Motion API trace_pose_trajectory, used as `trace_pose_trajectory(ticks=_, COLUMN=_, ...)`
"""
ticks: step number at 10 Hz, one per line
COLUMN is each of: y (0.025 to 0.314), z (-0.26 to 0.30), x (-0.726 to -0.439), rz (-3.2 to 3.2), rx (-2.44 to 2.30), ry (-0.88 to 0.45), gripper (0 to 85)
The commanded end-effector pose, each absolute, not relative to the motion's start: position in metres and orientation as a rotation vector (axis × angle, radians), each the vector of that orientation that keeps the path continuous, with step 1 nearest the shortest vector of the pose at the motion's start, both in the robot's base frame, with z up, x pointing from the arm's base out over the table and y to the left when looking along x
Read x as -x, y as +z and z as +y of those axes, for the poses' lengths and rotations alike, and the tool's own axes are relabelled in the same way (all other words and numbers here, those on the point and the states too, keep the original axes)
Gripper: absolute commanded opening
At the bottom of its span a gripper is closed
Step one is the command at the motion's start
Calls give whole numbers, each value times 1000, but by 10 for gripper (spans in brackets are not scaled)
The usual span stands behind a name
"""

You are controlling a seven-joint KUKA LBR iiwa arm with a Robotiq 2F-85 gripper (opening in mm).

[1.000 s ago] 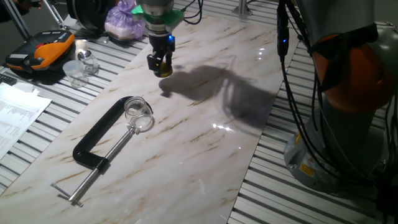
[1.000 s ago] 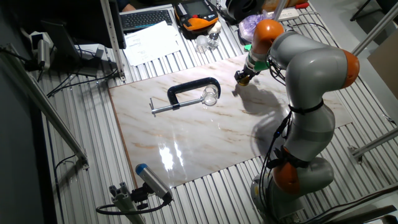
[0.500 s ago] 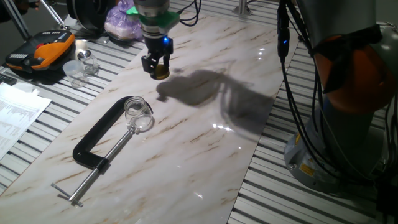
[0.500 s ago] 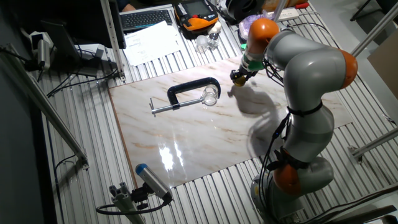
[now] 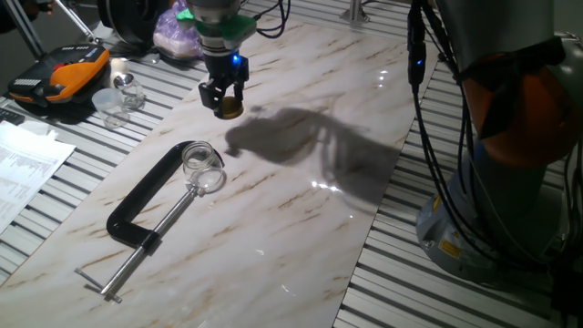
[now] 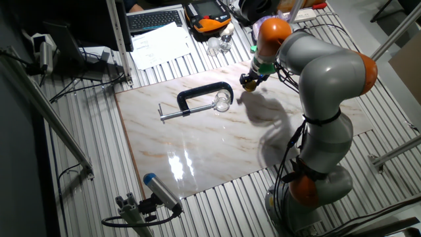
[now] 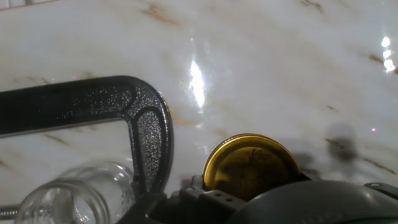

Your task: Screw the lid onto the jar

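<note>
My gripper (image 5: 224,102) is shut on the gold lid (image 5: 229,109) and holds it above the marble board, up and right of the jar. The lid shows in the hand view (image 7: 252,167) as a round gold cap just ahead of the fingers, and in the other fixed view (image 6: 248,82). The clear glass jar (image 5: 201,158) stands upright, held in a black C-clamp (image 5: 146,187). It also shows in the other fixed view (image 6: 222,101) and at the lower left of the hand view (image 7: 78,193), beside the clamp's black frame (image 7: 143,121).
An orange-black case (image 5: 59,75) and clear cups (image 5: 118,96) sit at the far left on the slatted table. Papers (image 5: 23,164) lie at the left edge. A purple bag (image 5: 178,32) is behind the gripper. The arm's base (image 5: 492,182) stands at the right.
My gripper has moved left toward the jar with the lid held in it. The jar and clamp have not moved.
</note>
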State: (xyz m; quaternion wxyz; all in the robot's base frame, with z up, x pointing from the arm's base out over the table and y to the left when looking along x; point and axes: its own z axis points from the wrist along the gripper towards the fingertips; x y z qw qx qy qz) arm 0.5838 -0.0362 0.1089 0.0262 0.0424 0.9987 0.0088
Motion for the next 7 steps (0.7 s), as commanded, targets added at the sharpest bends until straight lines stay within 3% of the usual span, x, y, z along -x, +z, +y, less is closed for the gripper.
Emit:
trace_pose_trajectory(ticks=1, y=110, z=-34, x=-583, rz=3085, rx=-107, ry=35, gripper=0)
trace_pose_trajectory(ticks=7, y=123, z=-11, x=-579, rz=3081, rx=-81, ry=28, gripper=0)
